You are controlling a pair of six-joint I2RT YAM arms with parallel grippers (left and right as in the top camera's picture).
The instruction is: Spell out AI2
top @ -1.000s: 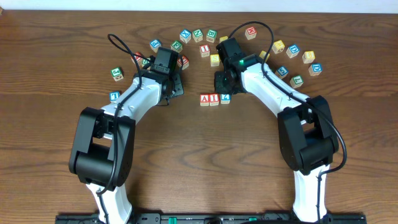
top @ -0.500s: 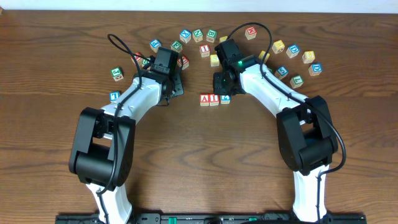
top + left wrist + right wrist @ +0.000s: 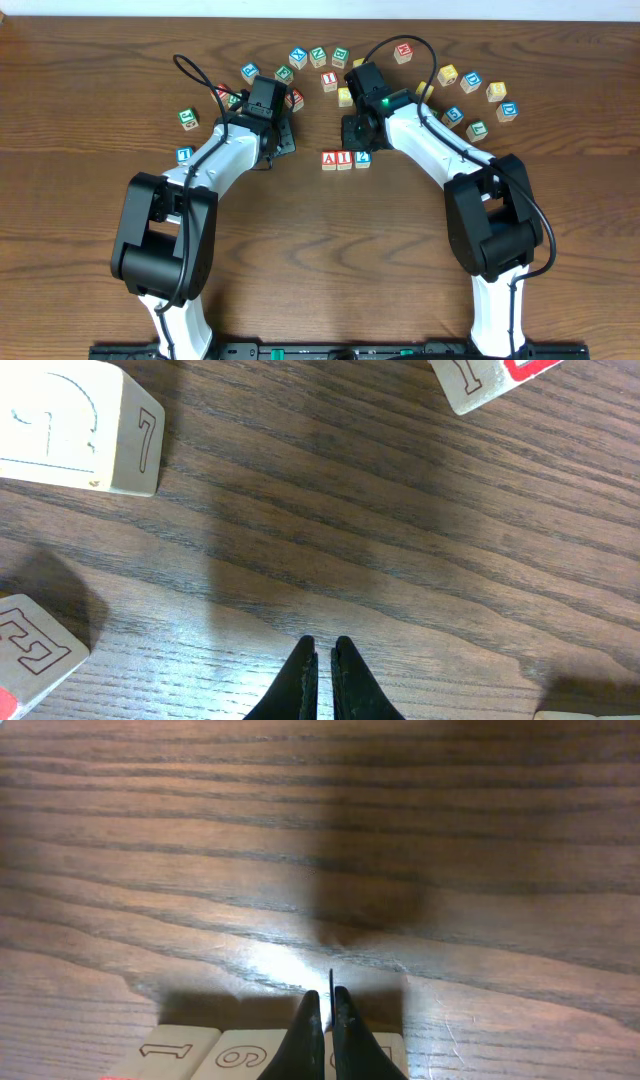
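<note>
AI2 cubes stand in a straight row near the middle of the bench, the A and I touching and the 2 a small gap away. Seen from overhead, the red-edged A cube is at the left, the red-edged I cube is in the middle, and the blue-edged 2 cube is at the right. Its figure is too small to read surely from above.

Both arms reach in from the near edge. The left arm slants toward the far middle, and the right arm slants inward just behind the row.

The left claw has its fingers pressed together with nothing between them. Its tips are over bare wood, well to the left of the row.

The right claw is likewise closed tight and empty. Its tips are right by the pale cubes at the bottom edge of its wrist view. Whether it touches them I cannot tell.

Loose cubes lie in an arc along the far side, among them a yellow cube and a green-edged cube. Near the left claw lie a cube marked 7 on its side and a cube marked 1.
</note>
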